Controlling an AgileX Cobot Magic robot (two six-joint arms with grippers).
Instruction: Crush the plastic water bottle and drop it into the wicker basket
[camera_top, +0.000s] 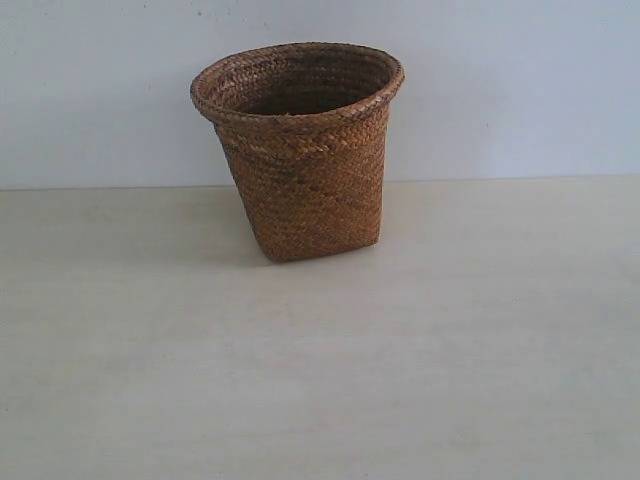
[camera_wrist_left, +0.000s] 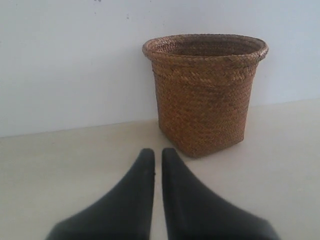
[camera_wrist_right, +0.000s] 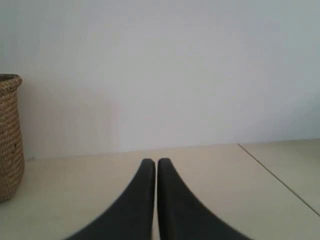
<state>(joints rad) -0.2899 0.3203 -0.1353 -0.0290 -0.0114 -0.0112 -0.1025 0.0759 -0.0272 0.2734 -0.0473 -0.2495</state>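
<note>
Two grippers inspected, both empty. Left gripper (camera_wrist_left: 157, 152): the dark fingers are drawn together with only a sliver of light between the tips, and nothing is clamped. Right gripper (camera_wrist_right: 152, 162): same condition, tips all but touching, nothing held. Both sit well above the pale table (camera_top: 320, 400). Neither arm appears in the exterior view.

Outward from the left gripper, the wicker basket (camera_wrist_left: 202, 100) stands upright on the table ahead of it, apart from the fingertips and close to the plain wall (camera_top: 520, 90). From the right gripper the basket shows only as a strip at the frame edge, well apart. A thin seam (camera_wrist_right: 280, 180) crosses the table on the other side.

Plastic water bottle: not seen in any view. None of it lies on the visible table. The basket's interior is dark below the rim and its floor is hidden, so whether the bottle lies inside cannot be told.

Assessment of progress: two readings fit. Either the bottle is already crushed and dropped in, with the arms drawn clear, or it lies out of frame and nothing has begun. Empty, closed grippers clear of the basket favour the first reading, but this is unconfirmed. If the bottle is not inside, every step is outstanding: grasp, crush, carry, release over the rim.
</note>
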